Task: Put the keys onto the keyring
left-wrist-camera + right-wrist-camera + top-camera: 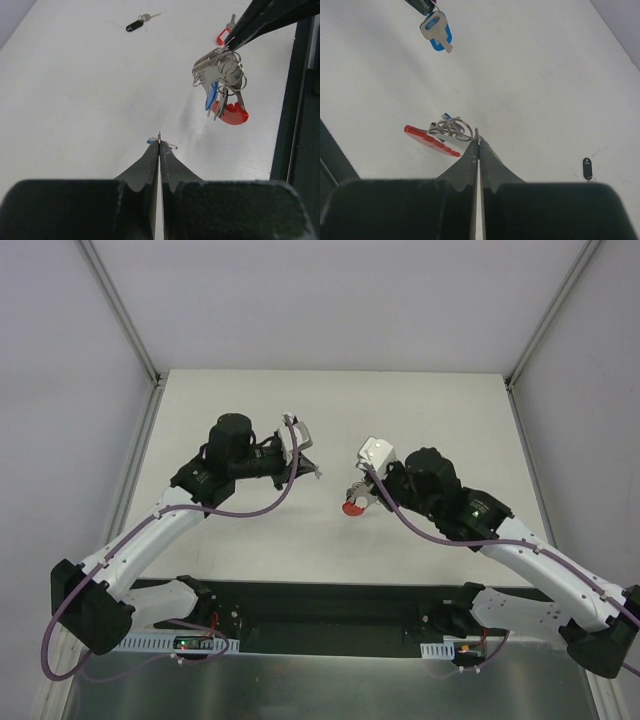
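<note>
Left gripper (159, 142) pressed together, pinching blue-headed key (436, 31), upper left of right wrist view. Right gripper (478, 139) clamped on keyring (451, 129), frame centre. Black-headed key (587, 168) lies lower right.

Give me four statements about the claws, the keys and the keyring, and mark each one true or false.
1. The left claw grips a blue-headed key. True.
2. A black-headed key lies on the table. True.
3. The keyring lies flat on the table. False: it hangs from the right claw, lifted off the surface.
4. The right claw is open and empty. False: it is shut on the keyring.
</note>
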You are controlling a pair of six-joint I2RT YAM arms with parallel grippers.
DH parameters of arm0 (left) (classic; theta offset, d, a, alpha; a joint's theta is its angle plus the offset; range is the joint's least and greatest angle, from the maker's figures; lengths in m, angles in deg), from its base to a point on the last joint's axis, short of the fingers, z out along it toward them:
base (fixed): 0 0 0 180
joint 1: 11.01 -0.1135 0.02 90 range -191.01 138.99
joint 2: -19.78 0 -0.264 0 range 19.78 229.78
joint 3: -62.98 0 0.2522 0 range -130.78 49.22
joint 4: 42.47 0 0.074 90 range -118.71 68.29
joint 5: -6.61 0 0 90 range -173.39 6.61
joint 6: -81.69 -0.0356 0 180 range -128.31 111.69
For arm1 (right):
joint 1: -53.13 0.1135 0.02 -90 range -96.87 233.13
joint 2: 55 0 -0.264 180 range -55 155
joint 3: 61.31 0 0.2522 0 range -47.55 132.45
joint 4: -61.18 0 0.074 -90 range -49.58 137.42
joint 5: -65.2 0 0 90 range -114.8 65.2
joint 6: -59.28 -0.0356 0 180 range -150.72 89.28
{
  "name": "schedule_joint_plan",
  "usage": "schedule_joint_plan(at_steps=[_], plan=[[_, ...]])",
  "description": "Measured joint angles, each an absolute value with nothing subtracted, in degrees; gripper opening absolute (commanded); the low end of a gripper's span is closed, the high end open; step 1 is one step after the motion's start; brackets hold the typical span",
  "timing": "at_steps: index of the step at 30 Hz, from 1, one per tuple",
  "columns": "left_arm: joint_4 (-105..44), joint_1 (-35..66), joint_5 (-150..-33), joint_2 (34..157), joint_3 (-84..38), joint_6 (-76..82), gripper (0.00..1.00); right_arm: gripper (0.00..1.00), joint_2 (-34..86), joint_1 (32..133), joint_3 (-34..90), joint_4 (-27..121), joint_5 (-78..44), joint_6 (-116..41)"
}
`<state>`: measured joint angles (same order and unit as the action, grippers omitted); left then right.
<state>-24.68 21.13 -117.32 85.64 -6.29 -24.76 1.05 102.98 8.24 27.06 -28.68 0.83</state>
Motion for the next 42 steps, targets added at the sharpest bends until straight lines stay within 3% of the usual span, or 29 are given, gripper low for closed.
schedule_joint_plan(at_steps=[14, 42], plan=[[-19.34, 20.47, -129.91, 75.89, -4.28, -37.15, 0.00, 0.01, 9.36, 107.81, 18.90, 22.99, -17.27, 7.45], [-19.17, 27.64, -124.73, 74.19, -1.89, -40.97, 0.00, 0.02, 12.26, 116.44, 20.06, 22.31, -24.74, 16.33]])
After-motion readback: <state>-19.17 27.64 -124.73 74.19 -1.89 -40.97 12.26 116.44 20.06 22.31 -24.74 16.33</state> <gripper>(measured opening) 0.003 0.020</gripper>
